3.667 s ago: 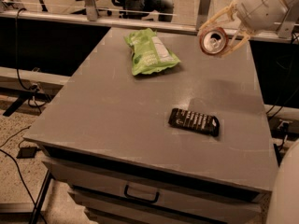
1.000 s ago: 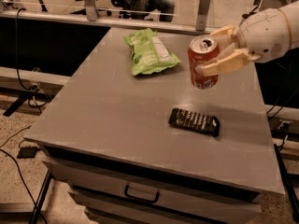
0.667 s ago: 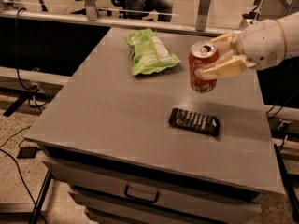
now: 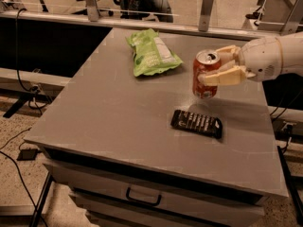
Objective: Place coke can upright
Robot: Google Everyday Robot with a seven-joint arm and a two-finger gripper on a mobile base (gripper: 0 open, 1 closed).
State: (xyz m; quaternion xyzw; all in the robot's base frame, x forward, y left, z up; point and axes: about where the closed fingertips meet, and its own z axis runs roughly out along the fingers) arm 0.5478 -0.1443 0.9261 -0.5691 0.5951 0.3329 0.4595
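Grey table [image 4: 94, 122], drawer [image 4: 142, 195] at its front, carries nearest me a black snack bar wrapper [image 4: 196, 123] lying flat. Just beyond it the coke can [image 4: 205, 77] is upright, low over the surface, between the opening fingers of the hand [image 4: 211, 65] reaching from the right. Farther back lies a green chip bag [image 4: 151, 52].

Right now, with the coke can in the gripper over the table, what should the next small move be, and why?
Probably ease the gripper straight down a touch before opening fully. It is opening around the coke can, which is upright, silver top up, low over the table just behind the black snack bar; whether its base rests there is unclear.
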